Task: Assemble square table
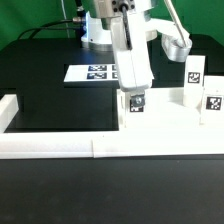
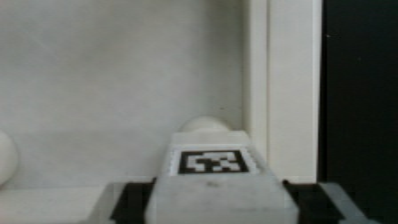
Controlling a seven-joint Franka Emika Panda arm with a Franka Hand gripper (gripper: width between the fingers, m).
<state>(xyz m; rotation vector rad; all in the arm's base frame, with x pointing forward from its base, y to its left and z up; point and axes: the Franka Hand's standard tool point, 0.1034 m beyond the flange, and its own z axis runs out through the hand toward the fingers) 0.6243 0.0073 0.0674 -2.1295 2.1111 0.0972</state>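
A dark, nearly black desk (image 1: pixel 40 70) fills the exterior view, its surface matte and evenly lit with no strong shadows. A long low white border wall (image 1: pixel 60 148) runs across the front of the desk and turns back along the exterior view's left side. Farther back, a thin flat white marker board (image 1: pixel 85 73) printed with black-and-white tags lies flat on the desk. Behind the desk stands a green screen (image 1: pixel 30 15), with dark cables (image 1: pixel 66 12) hanging in front of it.
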